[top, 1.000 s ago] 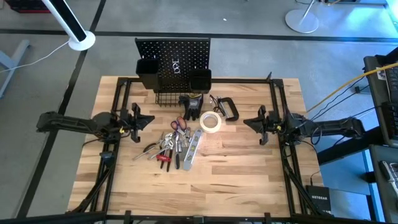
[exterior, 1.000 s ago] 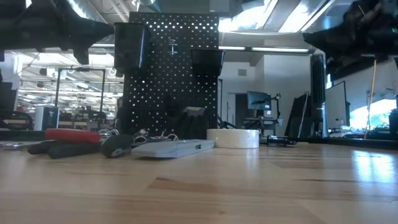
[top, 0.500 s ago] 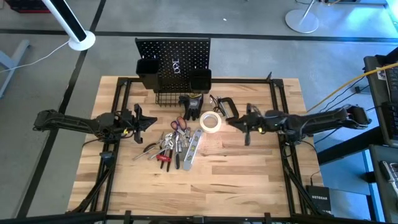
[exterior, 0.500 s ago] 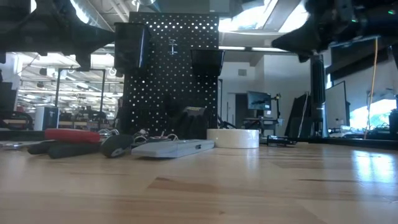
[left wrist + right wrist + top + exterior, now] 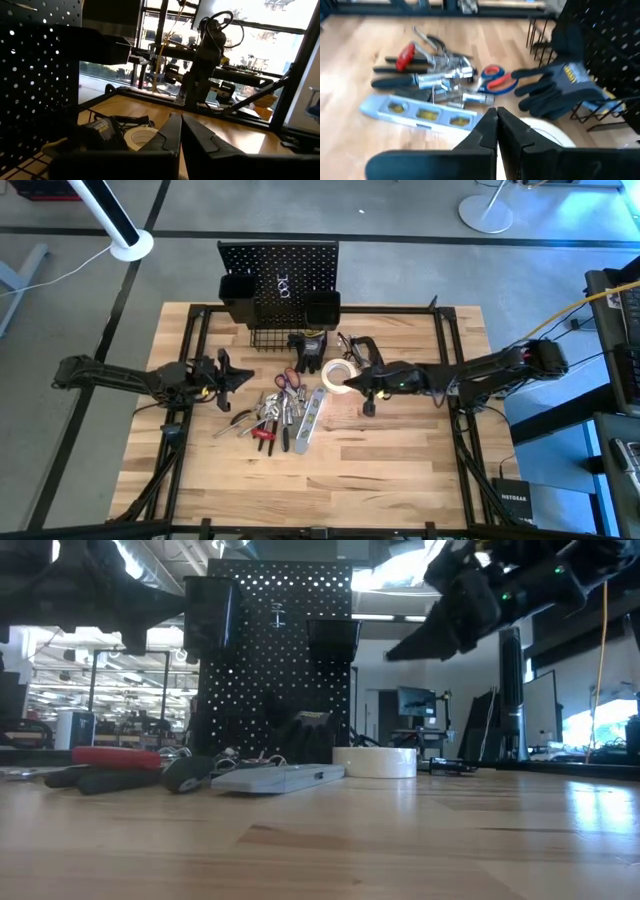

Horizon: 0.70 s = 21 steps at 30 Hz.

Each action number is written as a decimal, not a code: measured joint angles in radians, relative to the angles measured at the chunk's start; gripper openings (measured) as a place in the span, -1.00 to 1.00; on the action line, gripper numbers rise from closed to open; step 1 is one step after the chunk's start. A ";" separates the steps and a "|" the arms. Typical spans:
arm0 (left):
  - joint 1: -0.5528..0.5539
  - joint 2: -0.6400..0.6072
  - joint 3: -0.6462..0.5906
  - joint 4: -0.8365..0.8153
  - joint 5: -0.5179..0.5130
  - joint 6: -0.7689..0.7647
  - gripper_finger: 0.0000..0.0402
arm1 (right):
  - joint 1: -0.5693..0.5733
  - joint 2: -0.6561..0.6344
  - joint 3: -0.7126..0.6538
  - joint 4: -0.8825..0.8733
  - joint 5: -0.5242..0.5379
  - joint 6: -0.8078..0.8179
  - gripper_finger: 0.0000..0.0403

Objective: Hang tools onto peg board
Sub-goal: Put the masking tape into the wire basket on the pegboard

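The tools lie in a loose heap at mid-table: a silver level bar [image 5: 310,418], red-handled pliers [image 5: 406,54], scissors [image 5: 495,80], black gloves [image 5: 560,80], a pale tape roll [image 5: 338,377] and a black C-clamp [image 5: 366,352]. The black peg board [image 5: 278,270] stands upright at the far edge, with bins and a wire basket on it. My right gripper [image 5: 350,385] is shut and slants down in the air over the tape roll's right rim. My left gripper [image 5: 247,376] is shut and hangs level, left of the heap.
A black frame [image 5: 440,330] runs around the wooden tabletop [image 5: 400,460]. The near half of the table shows bare wood. In the low view the tape roll [image 5: 375,760] and level bar [image 5: 275,777] lie in front of the peg board [image 5: 275,660].
My right gripper has swept from the table's right side toward the left, reaching out over the tape roll, and has tipped its fingers downward. It has stayed shut. The tools have not moved.
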 joint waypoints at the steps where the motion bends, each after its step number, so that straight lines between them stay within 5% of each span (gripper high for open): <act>1: 0.000 0.004 0.000 0.000 0.000 0.000 -0.99 | 0.000 0.019 0.011 -0.014 0.001 -0.011 -0.94; 14: 0.000 0.013 0.000 0.010 0.000 0.005 -0.99 | -0.016 0.170 0.091 -0.060 0.060 -0.086 -0.17; 21: 0.000 0.013 0.000 0.009 -0.004 -0.011 -0.99 | -0.067 0.256 0.101 -0.096 0.083 -0.088 0.04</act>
